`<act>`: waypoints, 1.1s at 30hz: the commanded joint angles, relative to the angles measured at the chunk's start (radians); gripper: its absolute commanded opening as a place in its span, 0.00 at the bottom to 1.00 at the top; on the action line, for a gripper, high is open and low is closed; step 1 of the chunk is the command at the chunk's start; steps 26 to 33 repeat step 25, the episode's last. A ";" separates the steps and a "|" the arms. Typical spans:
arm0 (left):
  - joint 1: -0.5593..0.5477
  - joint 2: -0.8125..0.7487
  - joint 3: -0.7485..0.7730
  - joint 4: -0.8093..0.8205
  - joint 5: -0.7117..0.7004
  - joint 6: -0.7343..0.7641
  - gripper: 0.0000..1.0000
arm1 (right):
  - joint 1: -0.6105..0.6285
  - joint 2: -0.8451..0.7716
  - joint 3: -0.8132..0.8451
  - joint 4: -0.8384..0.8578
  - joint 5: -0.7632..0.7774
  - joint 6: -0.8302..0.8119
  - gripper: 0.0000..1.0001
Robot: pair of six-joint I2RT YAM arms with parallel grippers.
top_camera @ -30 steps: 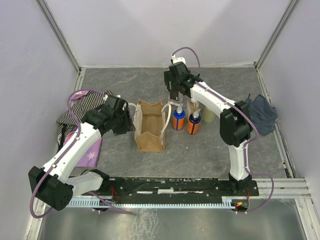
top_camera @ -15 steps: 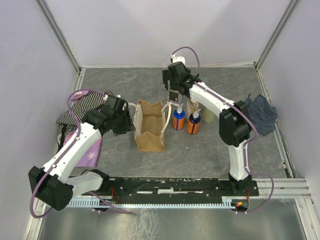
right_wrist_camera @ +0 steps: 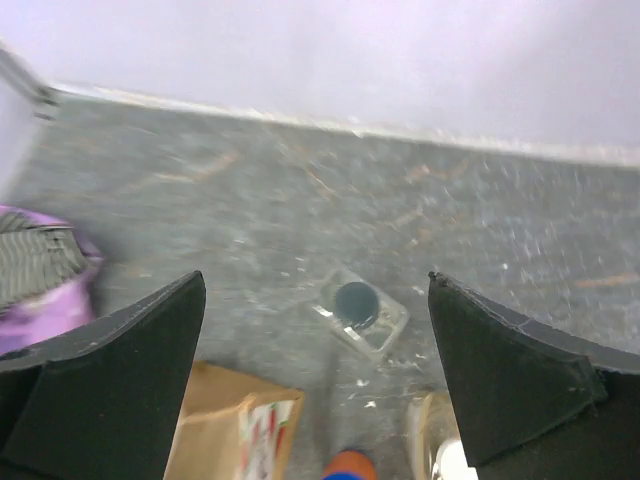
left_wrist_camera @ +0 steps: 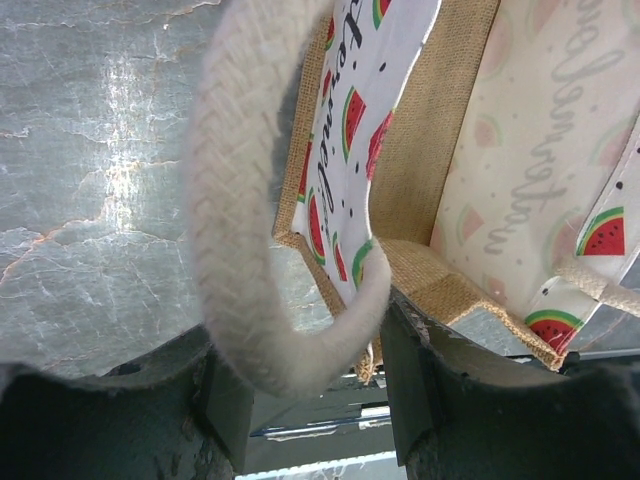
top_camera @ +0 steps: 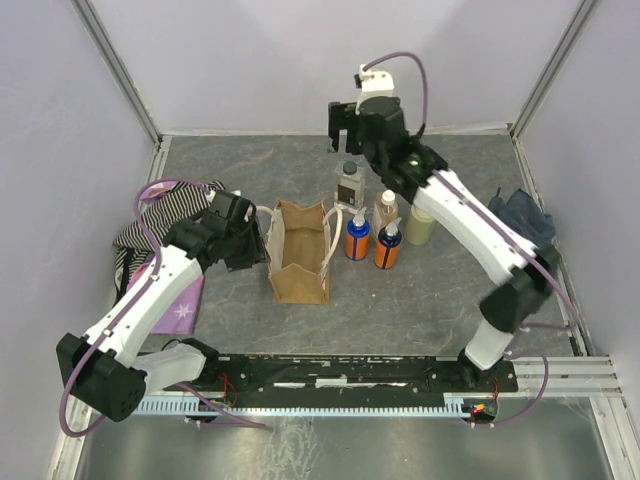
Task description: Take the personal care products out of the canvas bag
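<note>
**Bottles standing beside bag; left jaws open around bag handle, right jaws released above**

Bag [top_camera: 298, 262] is sitting upright and open on the grey table [top_camera: 420, 290], tan woven fabric with thick cream looped handles; the left wrist view is showing a white panel with watermelon prints and script lettering on its wall. Five bottles are standing to the right of the bag, all outside it. Two orange-and-blue bottles [top_camera: 358, 239] [top_camera: 388, 247] with white nozzles are standing side by side nearest the bag. Behind them are standing a clear square bottle [top_camera: 348, 184] with a dark cap, an amber bottle [top_camera: 386, 210] with a white cap, and a cream bottle [top_camera: 420, 226] furthest right.

Left gripper [top_camera: 247, 243] is sitting at the bag's left rim. In the left wrist view the cream handle [left_wrist_camera: 262, 240] is looping down between the two fingers [left_wrist_camera: 412, 385] and the jaws are open around it.

Right gripper [top_camera: 352, 128] is hanging in the air behind the bottles, jaws released and holding nothing. In the right wrist view the clear square bottle [right_wrist_camera: 357, 309] is lying below and between the spread fingers [right_wrist_camera: 510, 370], well apart from them, dark cap facing the camera.

Striped and purple clothes [top_camera: 165, 250] are lying at the left under the left arm. A blue-grey cloth [top_camera: 525, 228] is lying at the right edge.
</note>
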 commanded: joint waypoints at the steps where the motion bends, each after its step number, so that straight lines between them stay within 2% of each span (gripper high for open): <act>1: 0.002 -0.047 0.054 0.004 -0.023 0.009 0.56 | 0.042 -0.234 0.029 -0.061 -0.021 -0.050 1.00; 8: 0.002 -0.164 0.138 0.072 0.010 0.063 0.57 | 0.027 -0.453 -0.044 -0.299 0.011 -0.115 1.00; 9: 0.003 -0.175 0.165 0.071 0.003 0.073 0.60 | 0.017 -0.472 -0.036 -0.343 0.004 -0.114 1.00; 10: 0.002 -0.180 0.195 0.064 -0.014 0.082 0.70 | 0.003 -0.481 -0.016 -0.396 -0.003 -0.108 1.00; 12: 0.002 -0.178 0.256 0.048 -0.071 0.100 0.82 | -0.020 -0.487 0.027 -0.496 -0.014 -0.093 1.00; 17: 0.002 -0.079 0.422 0.010 -0.207 0.173 0.99 | -0.083 -0.425 0.147 -0.690 -0.023 -0.036 1.00; 20: 0.029 0.048 0.535 -0.006 -0.256 0.238 0.99 | -0.133 -0.341 0.216 -0.793 -0.068 -0.012 1.00; 24: 0.148 0.183 0.632 -0.001 -0.137 0.265 0.99 | -0.234 -0.322 0.132 -0.740 -0.202 -0.014 1.00; 25: 0.162 0.191 0.643 0.008 -0.122 0.267 0.99 | -0.263 -0.313 0.128 -0.737 -0.226 0.005 1.00; 33: 0.162 0.191 0.643 0.008 -0.122 0.267 0.99 | -0.263 -0.313 0.128 -0.737 -0.226 0.005 1.00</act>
